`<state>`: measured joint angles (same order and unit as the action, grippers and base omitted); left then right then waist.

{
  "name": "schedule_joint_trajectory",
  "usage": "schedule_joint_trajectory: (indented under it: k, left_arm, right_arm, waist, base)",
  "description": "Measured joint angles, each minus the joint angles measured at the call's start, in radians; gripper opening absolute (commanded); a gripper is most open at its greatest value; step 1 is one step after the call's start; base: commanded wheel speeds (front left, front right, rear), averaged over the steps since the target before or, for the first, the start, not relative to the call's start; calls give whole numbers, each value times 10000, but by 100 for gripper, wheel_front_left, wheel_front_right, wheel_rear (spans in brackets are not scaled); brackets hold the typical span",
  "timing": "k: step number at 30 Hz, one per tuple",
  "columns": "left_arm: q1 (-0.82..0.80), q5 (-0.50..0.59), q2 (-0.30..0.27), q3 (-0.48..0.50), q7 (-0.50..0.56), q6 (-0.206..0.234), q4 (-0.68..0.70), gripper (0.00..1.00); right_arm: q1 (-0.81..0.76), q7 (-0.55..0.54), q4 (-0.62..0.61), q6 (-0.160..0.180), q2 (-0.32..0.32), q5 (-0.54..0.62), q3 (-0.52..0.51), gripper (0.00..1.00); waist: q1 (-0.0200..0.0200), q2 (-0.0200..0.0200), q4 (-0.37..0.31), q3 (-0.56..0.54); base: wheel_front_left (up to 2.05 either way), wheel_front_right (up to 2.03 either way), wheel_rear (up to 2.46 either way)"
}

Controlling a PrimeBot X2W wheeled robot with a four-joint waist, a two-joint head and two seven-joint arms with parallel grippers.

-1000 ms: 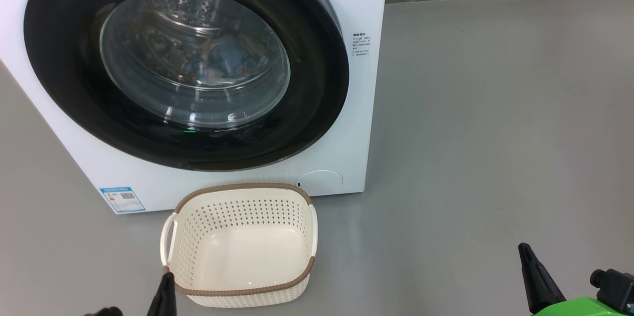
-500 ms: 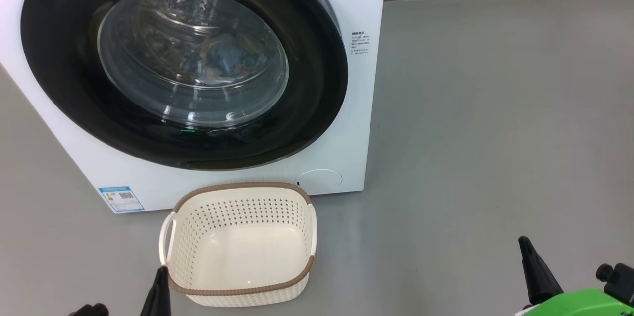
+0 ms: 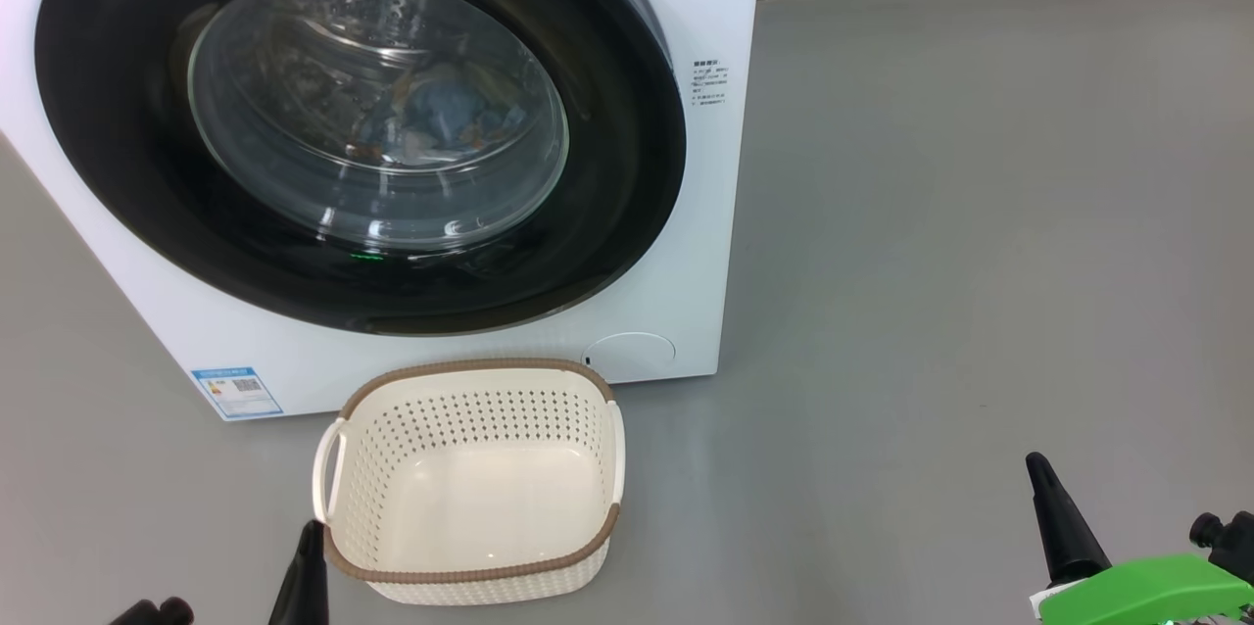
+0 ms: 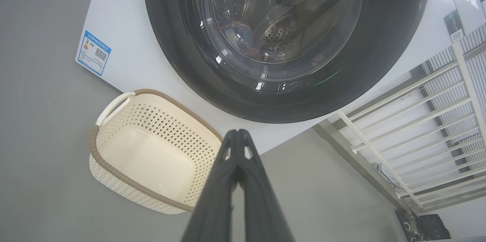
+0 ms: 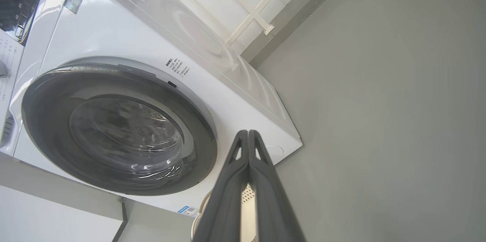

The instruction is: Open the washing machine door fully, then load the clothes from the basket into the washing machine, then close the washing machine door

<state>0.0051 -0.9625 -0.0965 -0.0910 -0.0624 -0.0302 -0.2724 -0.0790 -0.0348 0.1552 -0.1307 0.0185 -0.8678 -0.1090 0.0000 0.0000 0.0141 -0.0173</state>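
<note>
The washing machine (image 3: 720,8) stands on the grey floor (image 3: 980,214), its white front facing us. The washing machine door (image 3: 118,145) is a wide, glossy black ring, nearly as wide as the cabinet. It lies flush against the front, shut. At its centre a clear glass porthole bulges inward.

Through the glass we see the perforated steel drum and, low inside it, the clothes (image 3: 443,114): a crumpled heap of light blue fabric with orange and cream patches. Prints on the fabric are too blurred to read. A small green light (image 3: 367,257) reflects near the lower edge of the glass.

A blue label (image 3: 236,392) sits at the lower left corner of the front and a round cover (image 3: 630,358) at the lower right.

The basket (image 3: 470,366) rests on the floor just before the machine, below the door. It is cream-white and perforated, with a brown woven-look rim, and its bare bottom shows.

The left gripper (image 4: 237,133) hangs just beside the basket's near left corner. Its fingers are pressed together and grasp nothing. The right gripper (image 5: 248,132) hangs over bare floor, well apart from the basket, fingers likewise pressed together and grasping nothing.
</note>
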Motion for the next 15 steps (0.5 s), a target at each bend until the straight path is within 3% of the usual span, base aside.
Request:
schedule_joint_trajectory:
  k: [15]
  left_arm:
    - [-116,-1384,142,372,378,-226,2,0]
  right_arm:
    - [202,-140,265,2,38,-1586,-56,0]
  waist:
    - [0,0,-32,45]
  base:
    - [0,0,0]
